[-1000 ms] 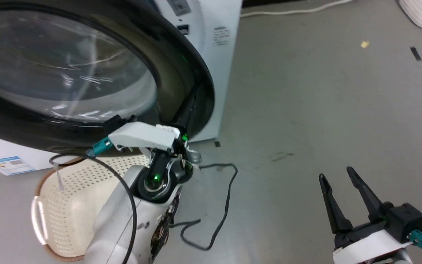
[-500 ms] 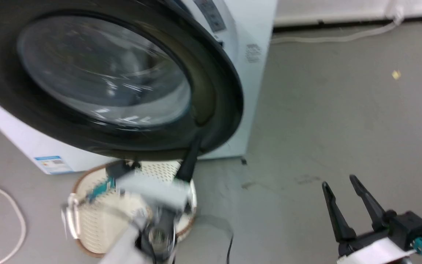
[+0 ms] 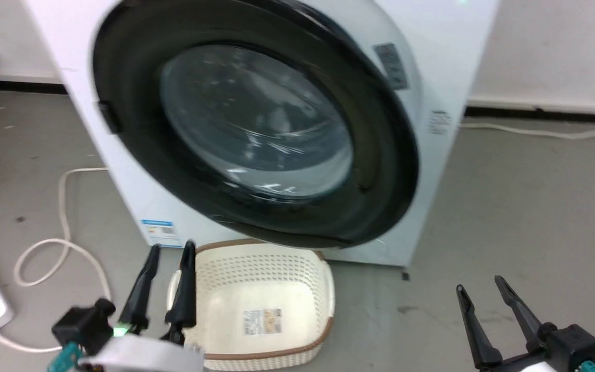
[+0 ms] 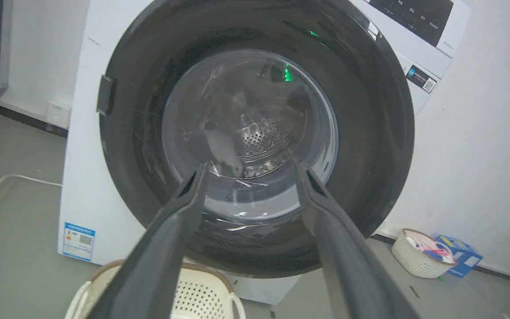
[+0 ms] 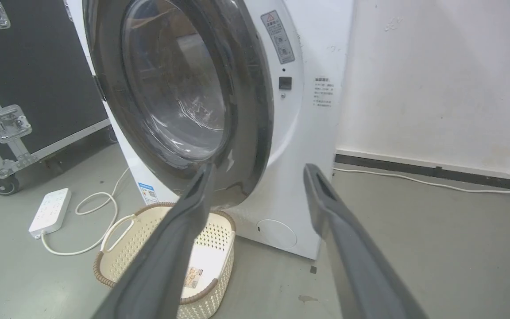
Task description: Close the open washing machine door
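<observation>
The washing machine [image 3: 457, 62] is a big white box standing on the grey floor. The washing machine door [image 3: 380, 155], with a wide black rim and bulging glass, stands ajar. The steel drum shows through the glass in the left wrist view. My left gripper [image 3: 169, 250] is low at the left, open and empty, well short of the door [image 4: 370, 133]. At the lower right my right gripper [image 3: 479, 285] is open and empty too, pointing at the door's right rim [image 5: 246, 110] from a distance.
A cream perforated basket [image 3: 256, 289] sits on the floor under the door, beside my left gripper. A white power strip [image 5: 49, 212] and its looped cable [image 3: 62, 206] lie to the left. A black flight case [image 5: 29, 66] stands beyond them. A small basket [image 4: 419, 252] sits by the wall.
The head view has pulled back and tilted up. My left gripper has come off the door's lower right rim, drawn back to the lower left and opened. The right gripper stays open.
</observation>
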Tool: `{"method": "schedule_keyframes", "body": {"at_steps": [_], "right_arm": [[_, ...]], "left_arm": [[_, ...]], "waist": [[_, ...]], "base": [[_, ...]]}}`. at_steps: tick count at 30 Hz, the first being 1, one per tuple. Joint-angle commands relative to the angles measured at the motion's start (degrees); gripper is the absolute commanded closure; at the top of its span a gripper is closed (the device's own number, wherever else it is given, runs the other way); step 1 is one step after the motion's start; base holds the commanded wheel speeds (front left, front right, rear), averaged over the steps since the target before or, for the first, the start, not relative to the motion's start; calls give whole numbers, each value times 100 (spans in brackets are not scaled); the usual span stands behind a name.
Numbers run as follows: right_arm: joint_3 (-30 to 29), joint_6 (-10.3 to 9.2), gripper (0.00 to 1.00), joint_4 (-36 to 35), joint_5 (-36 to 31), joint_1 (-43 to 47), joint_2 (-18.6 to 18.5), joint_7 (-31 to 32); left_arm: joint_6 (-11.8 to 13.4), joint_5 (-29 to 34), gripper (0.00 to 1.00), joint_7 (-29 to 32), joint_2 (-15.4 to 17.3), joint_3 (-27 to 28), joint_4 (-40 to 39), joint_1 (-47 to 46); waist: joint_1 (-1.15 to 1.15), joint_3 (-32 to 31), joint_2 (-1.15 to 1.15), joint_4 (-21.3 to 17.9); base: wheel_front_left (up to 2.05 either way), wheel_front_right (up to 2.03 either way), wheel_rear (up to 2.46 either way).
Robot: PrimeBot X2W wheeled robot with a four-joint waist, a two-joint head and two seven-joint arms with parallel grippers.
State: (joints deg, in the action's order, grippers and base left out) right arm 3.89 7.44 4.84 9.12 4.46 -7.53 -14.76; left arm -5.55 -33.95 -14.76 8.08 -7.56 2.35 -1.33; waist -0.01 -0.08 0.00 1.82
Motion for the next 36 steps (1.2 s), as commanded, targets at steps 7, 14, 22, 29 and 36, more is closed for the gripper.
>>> {"method": "schedule_keyframes", "body": {"at_steps": [7,14,22,29,36], "right_arm": [[95,5,0,6,-33,78,90,-24],[105,5,0,100,-70,123,153,-24],[287,5,100,155,-37,-26,-72,-24],[865,5,100,46,514,-989,-770,194],[1561,5,100,248,1253,-2354,-1815,615]], "left_arm": [[97,2173,0,-23,-176,156,-116,591],[267,3117,0,-23,-85,-205,266,689],[297,3132,0,-23,-218,-252,257,507],[405,3173,0,-24,-359,-399,91,209],[493,3093,0,-24,-460,-567,36,-86]], "waist": [[1,-216,0,472],[1,-178,0,601],[1,105,0,805],[1,753,0,1019],[1,1323,0,1220]], "base": [[0,0,0],[0,0,0],[0,0,0],[0,0,0],[0,0,0]]}}
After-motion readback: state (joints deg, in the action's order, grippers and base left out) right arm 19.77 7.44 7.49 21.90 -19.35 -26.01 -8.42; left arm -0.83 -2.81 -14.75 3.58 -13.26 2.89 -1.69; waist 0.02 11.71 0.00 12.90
